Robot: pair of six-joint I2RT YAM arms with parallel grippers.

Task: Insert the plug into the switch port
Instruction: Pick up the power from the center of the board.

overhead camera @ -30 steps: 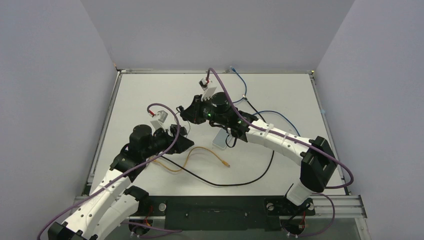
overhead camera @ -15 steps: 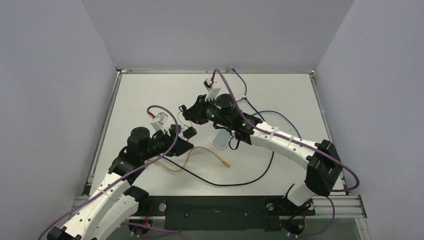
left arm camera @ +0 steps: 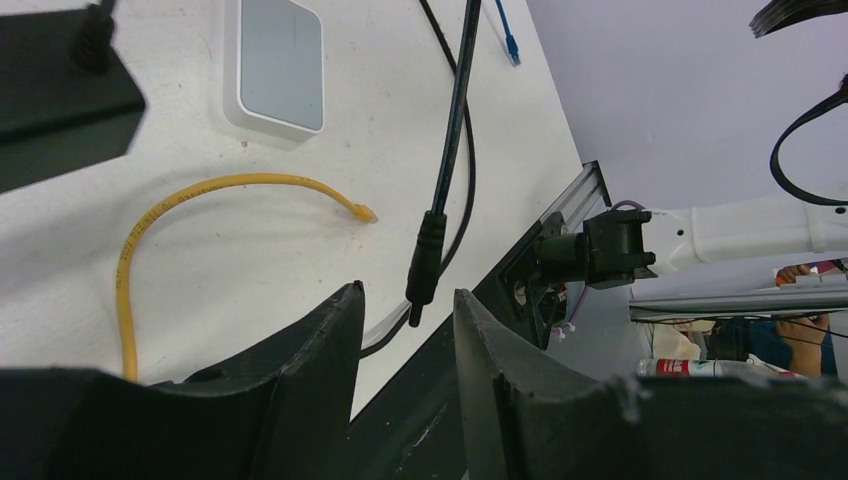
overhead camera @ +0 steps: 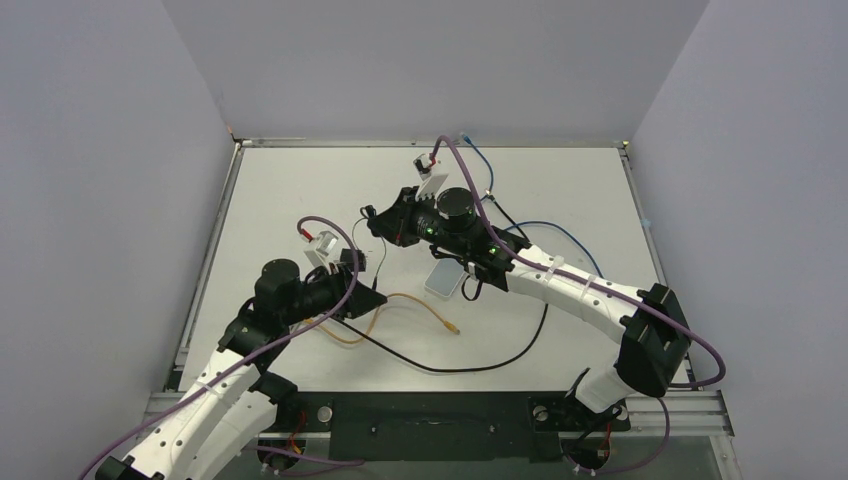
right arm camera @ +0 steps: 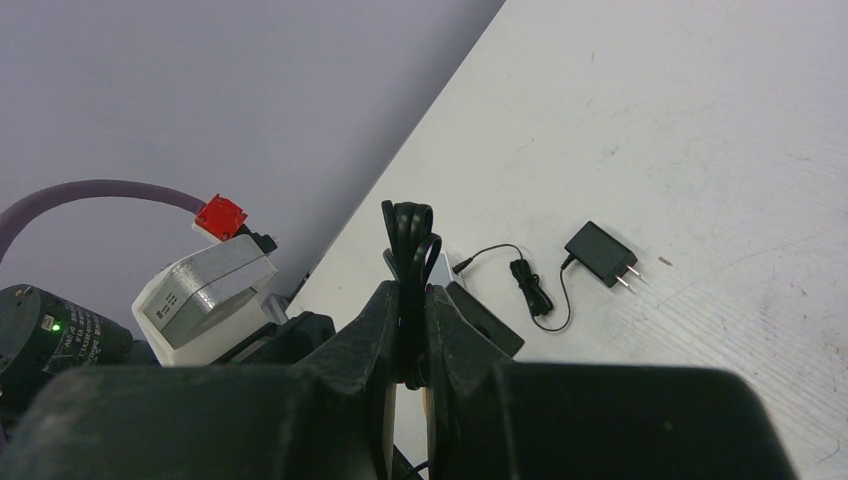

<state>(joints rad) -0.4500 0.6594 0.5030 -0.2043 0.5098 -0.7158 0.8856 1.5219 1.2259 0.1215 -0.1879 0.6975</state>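
Left wrist: narrowing left gripper (left arm camera: pixel 405 300) jaws around dangling plug (left arm camera: pixel 425 265), not yet clamped; pinching black cable (right arm camera: pixel 408 225) in right gripper (right arm camera: pixel 408 300) jaws; well apart from switch box (left arm camera: pixel 280 65), so regrasping before insertion.

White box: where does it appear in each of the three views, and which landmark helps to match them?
Top external: white box near the picture's centre, beside the right arm.
Left wrist: box at top left, lying flat.
Right wrist: not in it.
Landmark: yellow cable, near the box in the top and left-wrist views.
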